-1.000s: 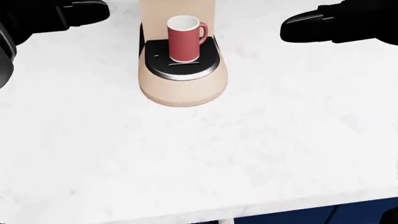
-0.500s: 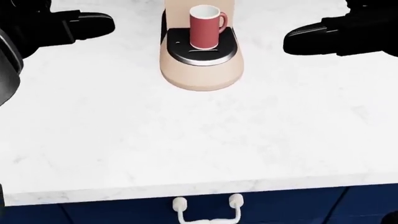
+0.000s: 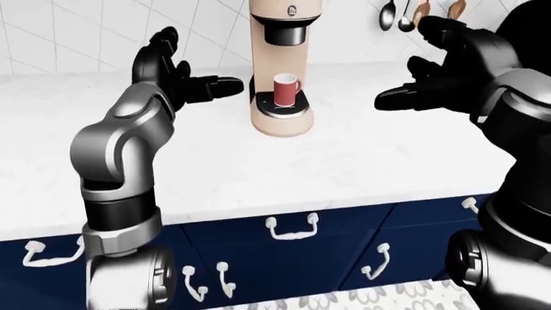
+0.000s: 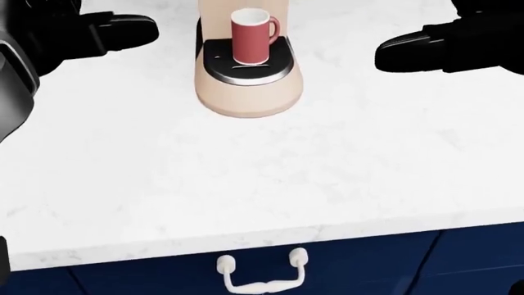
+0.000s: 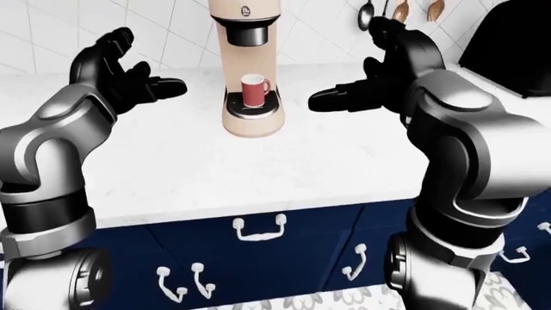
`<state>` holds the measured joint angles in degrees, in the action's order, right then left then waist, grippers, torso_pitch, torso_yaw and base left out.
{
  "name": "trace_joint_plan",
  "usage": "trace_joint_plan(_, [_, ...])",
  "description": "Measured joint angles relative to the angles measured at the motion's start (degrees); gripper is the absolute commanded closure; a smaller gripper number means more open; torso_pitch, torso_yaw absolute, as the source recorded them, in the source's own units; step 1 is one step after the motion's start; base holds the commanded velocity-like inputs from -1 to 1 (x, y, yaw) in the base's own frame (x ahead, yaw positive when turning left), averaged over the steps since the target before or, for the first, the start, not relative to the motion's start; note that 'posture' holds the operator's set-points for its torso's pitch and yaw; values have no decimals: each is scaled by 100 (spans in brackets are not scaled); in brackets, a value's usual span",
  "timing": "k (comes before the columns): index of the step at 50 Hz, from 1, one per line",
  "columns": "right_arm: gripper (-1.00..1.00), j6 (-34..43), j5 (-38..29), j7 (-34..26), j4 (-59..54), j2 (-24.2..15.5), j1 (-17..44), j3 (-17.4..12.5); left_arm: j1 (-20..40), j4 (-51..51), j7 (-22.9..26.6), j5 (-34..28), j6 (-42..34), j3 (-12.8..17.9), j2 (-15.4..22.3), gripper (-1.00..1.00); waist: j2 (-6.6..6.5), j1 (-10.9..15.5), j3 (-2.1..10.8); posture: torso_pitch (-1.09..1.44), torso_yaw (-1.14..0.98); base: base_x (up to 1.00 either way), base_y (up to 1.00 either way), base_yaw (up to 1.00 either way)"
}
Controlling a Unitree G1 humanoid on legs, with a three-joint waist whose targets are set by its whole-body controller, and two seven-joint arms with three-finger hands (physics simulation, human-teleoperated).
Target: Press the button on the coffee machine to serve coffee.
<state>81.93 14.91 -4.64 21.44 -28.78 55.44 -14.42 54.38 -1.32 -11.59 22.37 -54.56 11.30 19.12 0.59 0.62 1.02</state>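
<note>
A red mug (image 4: pixel 251 35) is standing upright on the dark drip tray (image 4: pixel 246 69) of the beige coffee machine (image 3: pixel 281 68), handle pointing to the view's right; its inside is looking pale from above in the head view, and whether anything is sitting in it cannot be told. The machine is resting on the white marble surface (image 4: pixel 270 178), toward the tiled wall (image 3: pixel 77 32) at the top of the eye views. The left hand (image 3: pixel 176 74) is hovering to the machine's left with its fingers spreading apart, gripping nothing; the right hand (image 5: pixel 379 71) is hovering to the machine's right, likewise splayed and holding nothing (one finger is pointing toward the machine). Both hands are staying clear of the machine. The head view is looking down and cutting off the machine's upper body, showing only the base, the mug and dark fingertips at the top corners; the eye views are showing the tall column, a dark brew head (image 5: pixel 243 33) overhanging the mug, and a small mark (image 3: pixel 292 9) above it that may be the button, too small to confirm. The eye views are also showing spoons (image 3: pixel 398 14) hanging on the wall and navy drawers with white handles (image 5: pixel 258 229) under the surface.
</note>
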Motion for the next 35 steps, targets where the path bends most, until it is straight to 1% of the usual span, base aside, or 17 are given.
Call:
trace_joint_plan(6, [-100, -9, -55, -28, 5, 18, 106, -24, 21, 27, -22, 55, 16, 14, 69, -100, -9, 0, 162, -17, 0, 0, 0, 0])
trace_joint_plan(11, [-100, -81, -81, -45, 23, 47, 36, -47, -29, 65, -24, 51, 140, -8, 86, -100, 0, 4, 248, -19, 0, 0, 0, 0])
trace_joint_plan(15, [-100, 26, -80, -57, -35, 10, 128, -40, -8, 70, -13, 83, 8, -2, 72, -100, -5, 8, 326, -23, 0, 0, 0, 0])
trace_joint_plan(24, [-100, -60, -126, -110, -131, -20, 182, 21, 38, 206, 53, -40, 165, -64, 75, -100, -2, 11, 601, -27, 0, 0, 0, 0])
trace_joint_plan(30, [-100, -77, -175, -170, -406, -89, 427, 107, 138, 364, 56, -59, 160, -23, 76, -100, -14, 12, 766, -31, 0, 0, 0, 0])
trace_joint_plan(35, [-100, -257, -288, -237, -591, -97, 496, 149, 157, 387, 104, -103, 222, -85, 61, -100, -1, 16, 984, -35, 0, 0, 0, 0])
